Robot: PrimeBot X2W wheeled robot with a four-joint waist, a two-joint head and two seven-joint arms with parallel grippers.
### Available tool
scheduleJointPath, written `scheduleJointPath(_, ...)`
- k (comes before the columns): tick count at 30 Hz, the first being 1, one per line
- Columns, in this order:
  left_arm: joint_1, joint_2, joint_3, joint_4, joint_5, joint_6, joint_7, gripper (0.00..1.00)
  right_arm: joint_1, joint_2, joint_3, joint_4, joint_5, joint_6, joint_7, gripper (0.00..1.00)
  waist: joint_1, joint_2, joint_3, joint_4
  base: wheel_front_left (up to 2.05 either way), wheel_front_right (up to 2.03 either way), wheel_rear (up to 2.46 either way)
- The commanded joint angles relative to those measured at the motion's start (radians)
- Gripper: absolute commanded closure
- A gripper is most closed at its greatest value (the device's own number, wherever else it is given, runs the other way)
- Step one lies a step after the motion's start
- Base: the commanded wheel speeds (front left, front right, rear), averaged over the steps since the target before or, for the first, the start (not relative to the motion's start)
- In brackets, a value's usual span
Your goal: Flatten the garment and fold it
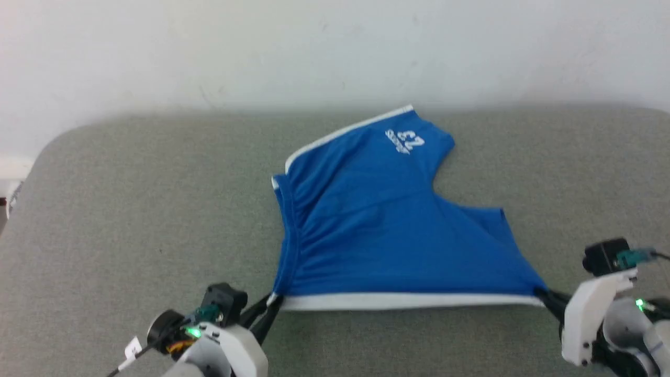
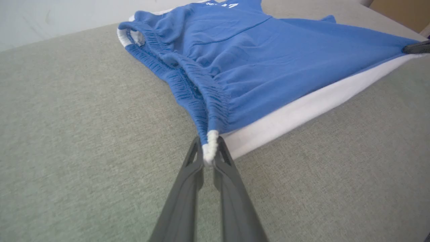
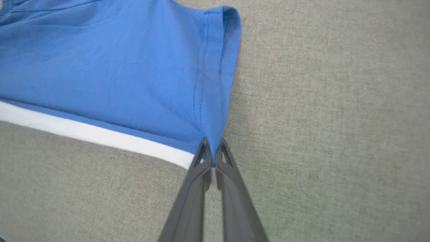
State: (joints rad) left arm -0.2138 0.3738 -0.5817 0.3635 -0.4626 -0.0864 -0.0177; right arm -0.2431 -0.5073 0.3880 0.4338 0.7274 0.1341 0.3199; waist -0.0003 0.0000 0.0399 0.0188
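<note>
One pair of bright blue shorts, the garment [image 1: 387, 225], lay on the grey counter [image 1: 131, 209], pulled taut between the robot's two hands. The left hand [image 2: 210, 153] was pressed together on the white end of the gathered waistband [image 2: 208, 97]. The right hand [image 3: 211, 156] pinched the hem corner where the near white stripe [image 3: 84, 132] ended. Beyond both hands the far leg, with its one white logo [image 1: 404, 140], lay loose. The cloth looked light, soft and limp, apt to sag and crease. Corners and the thick waistband seemed the surest holds.
</note>
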Motion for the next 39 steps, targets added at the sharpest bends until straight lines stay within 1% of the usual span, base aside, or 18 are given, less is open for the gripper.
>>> scheduleJointPath(1,0.03,0.03,0.01,-0.013,-0.009,0.019,0.007,1.0,0.032,-0.026,-0.02,-0.01,0.002,-0.003,0.013,1.0,0.0003,0.0,-0.051,0.008,0.0,0.0,0.0)
scheduleJointPath(7,0.183,0.078,-0.018,-0.185,-0.032,0.05,0.087,1.0,0.22,-0.078,-0.13,-0.155,0.004,-0.003,0.128,1.0,0.0003,0.0,-0.093,0.03,0.0,0.0,0.0)
scheduleJointPath(9,0.233,0.091,-0.029,-0.236,-0.045,0.059,0.116,1.0,0.286,-0.082,-0.183,-0.211,-0.007,-0.003,0.172,1.0,0.0003,0.0,-0.098,0.035,0.0,0.0,0.0)
scheduleJointPath(11,0.278,0.102,-0.043,-0.275,-0.065,0.057,0.148,1.0,0.353,-0.078,-0.239,-0.267,-0.024,-0.003,0.223,1.0,0.0003,0.0,-0.103,0.042,0.0,0.0,0.0)
scheduleJointPath(14,0.324,0.116,-0.062,-0.318,-0.08,0.057,0.182,1.0,0.456,-0.069,-0.327,-0.339,-0.074,-0.003,0.334,1.0,0.0003,0.0,-0.106,0.054,0.0,0.0,0.0)
scheduleJointPath(16,0.346,0.125,-0.073,-0.341,-0.088,0.059,0.205,1.0,0.506,-0.048,-0.386,-0.408,-0.112,-0.003,0.387,1.0,0.0003,0.0,-0.107,0.06,0.0,0.0,0.0)
scheduleJointPath(20,0.358,0.13,-0.072,-0.386,-0.109,0.058,0.222,1.0,0.556,0.036,-0.491,-0.548,-0.126,-0.003,0.47,1.0,0.0003,0.0,-0.097,0.078,0.0,0.0,0.0)
scheduleJointPath(24,0.317,0.123,-0.065,-0.419,-0.102,0.059,0.222,1.0,0.547,0.08,-0.552,-0.633,-0.145,-0.003,0.528,1.0,0.0003,0.0,-0.072,0.104,0.0,0.0,0.0)
scheduleJointPath(28,0.264,0.103,-0.051,-0.44,-0.106,0.059,0.22,1.0,0.483,0.114,-0.59,-0.681,-0.119,-0.003,0.58,1.0,0.0003,0.0,-0.018,0.13,0.0,0.0,0.0)
scheduleJointPath(31,0.214,0.102,-0.042,-0.426,-0.094,0.051,0.215,1.0,0.409,0.111,-0.603,-0.701,-0.108,-0.003,0.618,1.0,0.0003,0.0,0.027,0.146,0.0,0.0,0.0)
scheduleJointPath(34,0.163,0.085,-0.034,-0.425,-0.092,0.044,0.203,1.0,0.319,0.099,-0.612,-0.709,-0.106,-0.003,0.653,1.0,0.0003,0.0,0.077,0.164,0.0,0.0,0.0)
scheduleJointPath(39,0.068,0.059,-0.025,-0.429,-0.076,0.035,0.193,1.0,0.142,0.079,-0.604,-0.68,-0.129,-0.003,0.702,1.0,0.0003,0.0,0.158,0.197,0.0,0.0,0.0)
